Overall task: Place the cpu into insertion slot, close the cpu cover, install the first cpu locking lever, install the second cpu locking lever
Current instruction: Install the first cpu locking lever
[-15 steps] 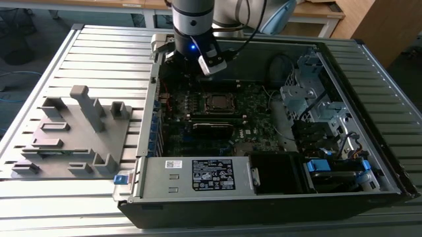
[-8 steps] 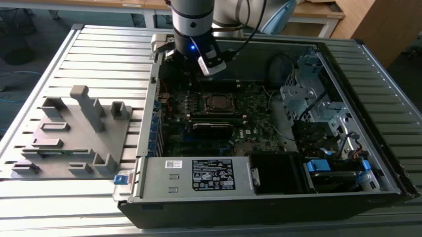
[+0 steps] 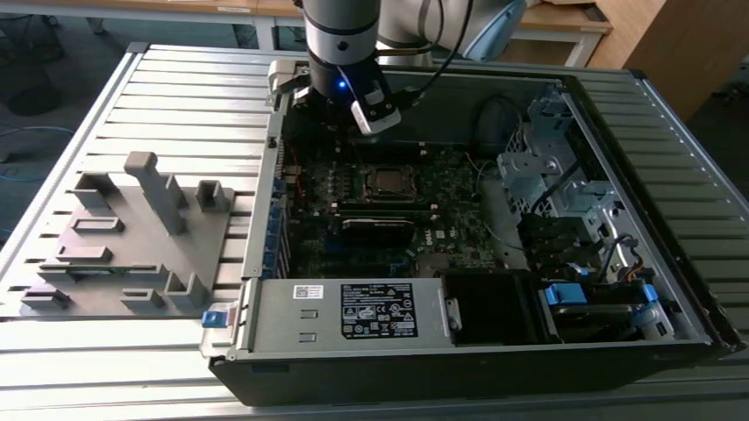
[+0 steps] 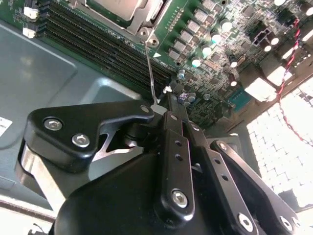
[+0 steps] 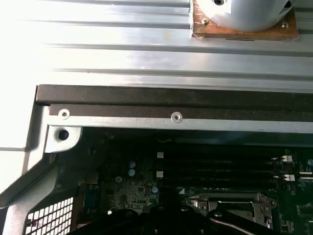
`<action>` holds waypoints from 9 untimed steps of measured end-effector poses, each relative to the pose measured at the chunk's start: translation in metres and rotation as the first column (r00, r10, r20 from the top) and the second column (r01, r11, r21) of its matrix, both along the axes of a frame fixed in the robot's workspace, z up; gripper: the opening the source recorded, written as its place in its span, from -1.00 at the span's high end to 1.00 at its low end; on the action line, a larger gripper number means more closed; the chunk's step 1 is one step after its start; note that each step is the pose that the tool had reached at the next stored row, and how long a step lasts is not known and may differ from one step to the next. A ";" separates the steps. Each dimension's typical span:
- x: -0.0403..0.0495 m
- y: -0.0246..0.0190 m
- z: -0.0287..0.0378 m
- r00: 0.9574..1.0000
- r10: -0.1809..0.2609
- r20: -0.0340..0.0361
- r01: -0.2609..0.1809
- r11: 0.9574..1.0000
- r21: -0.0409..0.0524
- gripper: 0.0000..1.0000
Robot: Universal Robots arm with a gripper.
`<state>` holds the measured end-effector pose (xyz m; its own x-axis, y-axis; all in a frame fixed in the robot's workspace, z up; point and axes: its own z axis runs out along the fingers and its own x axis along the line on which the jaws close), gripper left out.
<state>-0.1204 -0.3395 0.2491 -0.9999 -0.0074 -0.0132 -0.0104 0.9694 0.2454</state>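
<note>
Claw [image 4: 162,106] pressed together, pinched free end of thin locking lever [image 4: 150,68]; lever ran from corner of insertion slot [image 3: 365,191]. cpu [image 4: 116,6] sat in slot under lowered cpu cover [image 4: 145,20], beside long black memory slots [image 4: 98,41], inside open computer case [image 3: 468,364] on slatted metal surface [image 3: 175,96]

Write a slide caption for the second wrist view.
Gripper at the tip of a thin locking lever that rises from beside the cpu, which lies framed by the cpu cover.
</note>
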 end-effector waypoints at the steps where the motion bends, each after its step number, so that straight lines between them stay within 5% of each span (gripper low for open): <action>1: 0.0006 0.0000 0.0000 1.000 0.000 0.000 0.000 1.000 0.000 0.80; 9: 0.0153 0.0000 0.0000 1.000 0.000 0.000 0.000 1.000 -0.002 0.80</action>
<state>-0.1051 -0.3395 0.2491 -0.9999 -0.0075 -0.0132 -0.0105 0.9698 0.2438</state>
